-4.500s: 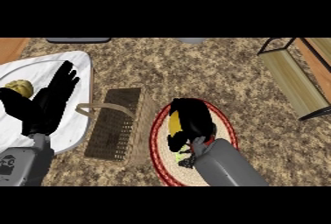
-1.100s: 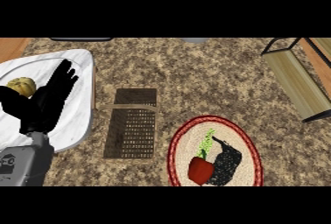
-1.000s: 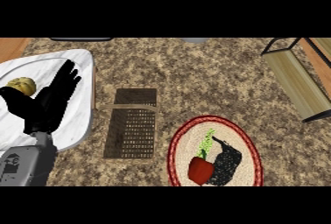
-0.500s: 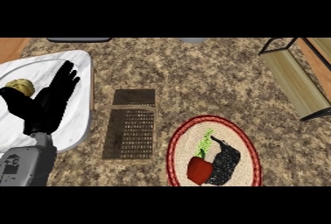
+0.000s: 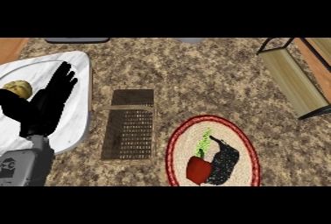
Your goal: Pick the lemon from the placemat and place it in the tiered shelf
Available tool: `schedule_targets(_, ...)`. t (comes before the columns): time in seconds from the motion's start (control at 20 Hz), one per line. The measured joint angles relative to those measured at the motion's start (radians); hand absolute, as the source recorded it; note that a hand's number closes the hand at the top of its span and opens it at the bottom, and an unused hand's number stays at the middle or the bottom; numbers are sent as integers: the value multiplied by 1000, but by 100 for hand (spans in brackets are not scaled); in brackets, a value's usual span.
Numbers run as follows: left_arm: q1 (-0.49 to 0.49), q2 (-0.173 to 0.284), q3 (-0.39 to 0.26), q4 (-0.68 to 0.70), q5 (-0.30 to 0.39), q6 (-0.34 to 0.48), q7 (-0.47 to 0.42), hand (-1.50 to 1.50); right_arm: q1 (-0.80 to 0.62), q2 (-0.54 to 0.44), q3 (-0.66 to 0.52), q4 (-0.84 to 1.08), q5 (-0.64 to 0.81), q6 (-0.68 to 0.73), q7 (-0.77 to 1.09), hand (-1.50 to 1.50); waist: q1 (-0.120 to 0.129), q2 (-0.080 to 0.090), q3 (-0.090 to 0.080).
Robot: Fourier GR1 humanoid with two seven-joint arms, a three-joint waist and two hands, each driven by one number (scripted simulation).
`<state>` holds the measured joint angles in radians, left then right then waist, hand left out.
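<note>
The round red-rimmed placemat lies at the lower middle of the counter. On it I see a red shape, a green streak and a black patch; no lemon shows there. The tiered shelf, wooden boards in a black frame, stands at the upper right. My left hand rests open at the left, fingers up, over a white plate. A yellow-brown round thing lies on that plate beside the hand. My right hand is out of view.
A brown wire basket with a handle across it sits between the plate and the placemat. Grey things lie at the counter's far edge. Bare speckled counter lies between basket and shelf.
My right hand and forearm, over the placemat 4.5 s ago, have left the view. In the last second the whole scene has slid slightly up and left; the left hand has shifted slightly left and down.
</note>
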<state>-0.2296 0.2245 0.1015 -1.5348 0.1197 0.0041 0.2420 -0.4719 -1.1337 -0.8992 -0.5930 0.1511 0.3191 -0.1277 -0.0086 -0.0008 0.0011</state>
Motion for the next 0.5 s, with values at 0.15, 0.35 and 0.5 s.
schedule_targets(0.15,6,1,4,-13,4,-1,9,0,74,-41,-51,45,-48,102,-78,-150,-3,-1,0)
schedule_targets(0.35,-1,-6,1,-7,-5,2,2,0,183,-91,-90,78,-76,209,-202,-150,-6,-1,0)
schedule_targets(0.5,-11,1,14,17,2,-12,-11,0,259,-84,-98,62,-82,241,-297,-150,-6,-1,0)
